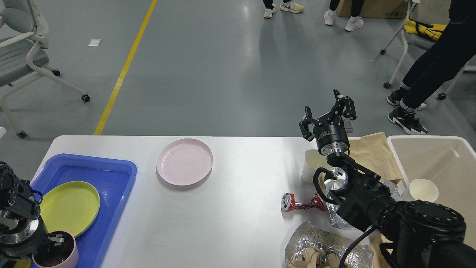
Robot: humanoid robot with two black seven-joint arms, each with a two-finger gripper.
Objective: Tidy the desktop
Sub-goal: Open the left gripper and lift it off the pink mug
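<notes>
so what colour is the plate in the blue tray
Yellow-green plate, lying in the blue tray; head view.

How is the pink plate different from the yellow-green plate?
The pink plate lies on the bare white desktop, out in the open; the yellow-green plate lies inside the blue tray. The pink one is fully visible, while the left arm hides part of the yellow-green one. Both are round, shallow and empty.
</notes>
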